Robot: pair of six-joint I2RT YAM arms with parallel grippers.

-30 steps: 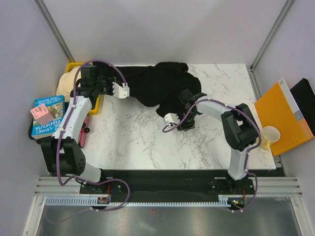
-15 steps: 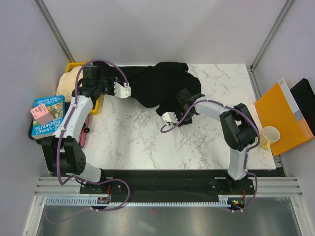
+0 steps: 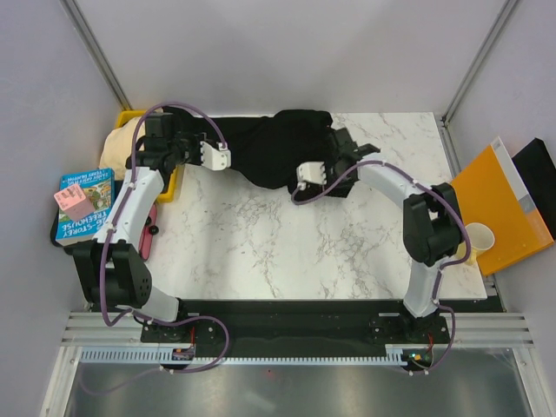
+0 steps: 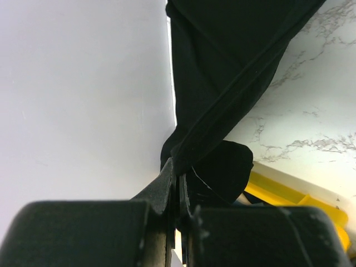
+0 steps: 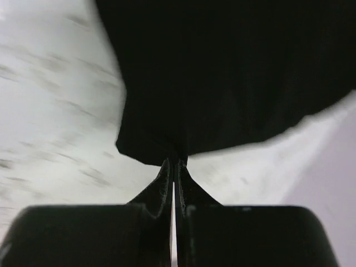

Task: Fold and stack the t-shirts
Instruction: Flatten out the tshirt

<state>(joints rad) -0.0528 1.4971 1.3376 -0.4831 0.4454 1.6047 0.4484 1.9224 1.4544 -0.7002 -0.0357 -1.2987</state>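
Left gripper and right gripper each have jaws pinched on an edge of the black t-shirt, which is bunched at the surface's far edge. The beige t-shirt is half hidden behind the left arm.

T-shirt at far edge of table. My left gripper at its left end, my right gripper at its near side. Bin left of it; folder right.

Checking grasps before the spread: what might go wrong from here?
The right gripper pinches only an edge of the black t-shirt; it may slip when pulled. The shirt is bunched at the far edge of the table and might slide off. Near the left gripper, cloth may snag the yellow bin.
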